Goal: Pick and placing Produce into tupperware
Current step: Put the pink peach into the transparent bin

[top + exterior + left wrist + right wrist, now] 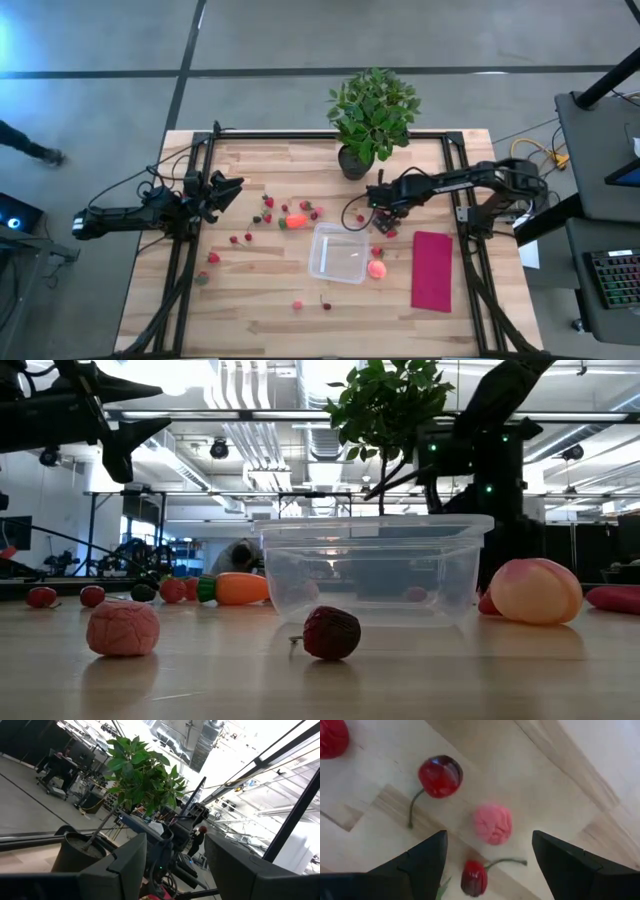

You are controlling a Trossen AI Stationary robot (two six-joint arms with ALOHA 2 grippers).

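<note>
fingers [125, 865]: apart, empty | potted plant [135, 775]: beyond them

potted plant [371, 120], magenta cloth [432, 270] — wooden table [250, 300]

magenta cloth [432, 270], clear tupperware [338, 253], green plant [374, 108]

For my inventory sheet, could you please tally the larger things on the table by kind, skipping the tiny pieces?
potted plant: 1
clear container: 1
magenta cloth: 1
round orange-pink fruit: 1
orange piece with green top: 1
Total: 5
</note>
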